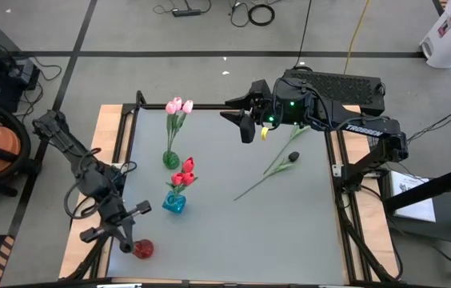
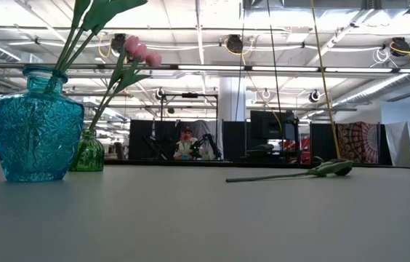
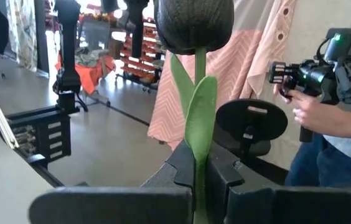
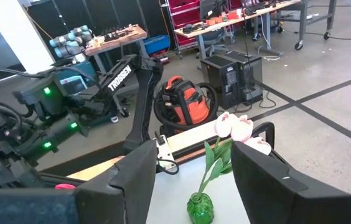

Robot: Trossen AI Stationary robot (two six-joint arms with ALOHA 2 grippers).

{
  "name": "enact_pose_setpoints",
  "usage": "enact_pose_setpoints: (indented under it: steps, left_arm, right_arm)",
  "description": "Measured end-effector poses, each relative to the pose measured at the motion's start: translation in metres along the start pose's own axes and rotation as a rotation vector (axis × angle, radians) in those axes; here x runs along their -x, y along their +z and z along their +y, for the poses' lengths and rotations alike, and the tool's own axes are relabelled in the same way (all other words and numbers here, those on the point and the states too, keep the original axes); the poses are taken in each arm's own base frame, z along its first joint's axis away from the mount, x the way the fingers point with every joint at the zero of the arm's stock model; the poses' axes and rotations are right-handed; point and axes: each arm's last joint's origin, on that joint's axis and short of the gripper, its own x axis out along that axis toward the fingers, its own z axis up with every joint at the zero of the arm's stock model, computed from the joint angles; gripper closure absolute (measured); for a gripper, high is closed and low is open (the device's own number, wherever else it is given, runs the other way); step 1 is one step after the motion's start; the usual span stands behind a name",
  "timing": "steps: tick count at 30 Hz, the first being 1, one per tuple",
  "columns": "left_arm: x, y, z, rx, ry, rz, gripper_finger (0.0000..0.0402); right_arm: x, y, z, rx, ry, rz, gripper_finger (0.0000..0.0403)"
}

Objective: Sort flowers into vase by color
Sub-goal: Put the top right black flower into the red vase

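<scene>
The left gripper [image 3: 197, 180] clenches a black tulip [image 3: 194, 25] upright by its stem (ready for a vase); the right gripper [image 1: 245, 120] hangs released, far side.

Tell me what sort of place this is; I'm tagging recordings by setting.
Probably a robotics lab or workshop in an open industrial hall: exposed ceiling ducts and lights, workbenches with equipment, a shop vacuum on the concrete floor, and another robot arm on a bench.

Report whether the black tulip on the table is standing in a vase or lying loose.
Lying loose. The black tulip lies flat on the table, stem stretched along the surface, apart from the green vase and blue vase.
</scene>
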Motion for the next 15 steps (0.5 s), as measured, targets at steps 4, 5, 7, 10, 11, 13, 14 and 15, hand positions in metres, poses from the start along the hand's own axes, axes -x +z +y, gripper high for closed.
enact_pose_setpoints:
  steps: [4,5,7,10,11,13,14,15]
  left_arm:
    - [-0.0015,-0.0047,0.0011,0.012,0.005,0.042,0.0391]
    - [-0.0018,-0.0055,0.0014,0.014,0.007,0.050,0.0391]
    - [-0.0021,-0.0067,0.0016,0.017,0.007,0.061,0.0391]
    - [-0.0022,-0.0068,0.0016,0.018,0.006,0.062,0.0391]
    - [-0.0022,-0.0068,0.0016,0.018,0.005,0.062,0.0391]
    - [-0.0022,-0.0068,0.0016,0.019,0.006,0.062,0.0391]
    - [-0.0022,-0.0068,0.0016,0.019,0.006,0.062,0.0391]
    - [-0.0022,-0.0068,0.0016,0.019,0.006,0.062,0.0391]
  right_arm:
    - [0.0000,0.0000,-0.0001,0.000,0.000,0.000,0.0204]
    - [0.0000,0.0000,-0.0001,0.000,0.000,0.000,0.0204]
    - [0.0000,0.0000,-0.0001,0.000,0.000,0.000,0.0204]
    - [0.0000,0.0000,0.0000,0.000,0.000,0.000,0.0204]
    - [0.0000,0.0001,-0.0001,0.000,0.000,0.000,0.0204]
    - [0.0000,0.0000,-0.0001,0.000,0.000,0.000,0.0204]
    - [0.0000,0.0000,0.0000,0.000,0.000,0.000,0.0204]
    - [0.0000,0.0000,0.0000,0.000,0.000,0.000,0.0204]
